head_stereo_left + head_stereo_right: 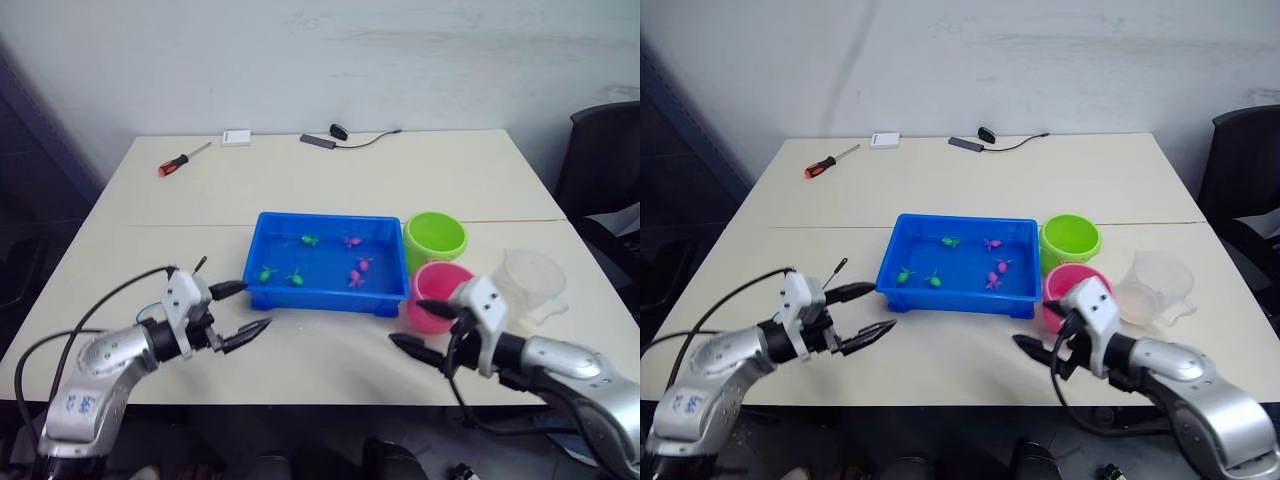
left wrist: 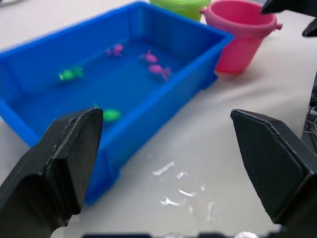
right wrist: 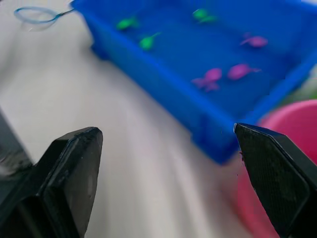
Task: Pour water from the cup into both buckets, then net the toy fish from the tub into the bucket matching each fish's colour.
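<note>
The cup [image 1: 532, 281] stands untouched on the table [image 1: 330, 190] right of the pink bucket [image 1: 437, 296], so swing your empty, spread right claw [image 1: 425, 325] around that bucket toward its handle, left claw [image 1: 243, 311] waiting apart.

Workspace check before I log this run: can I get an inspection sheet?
Surface: pale table, small wet patch in front of the tub.
Job's things: blue tub holding green and pink fish; green bucket, pink bucket, clear cup, net.
Clutter: screwdriver, white box.
Grippers: left pincer open; right pincer open.
Cables: black lead.
Surroundings: black chair.
</note>
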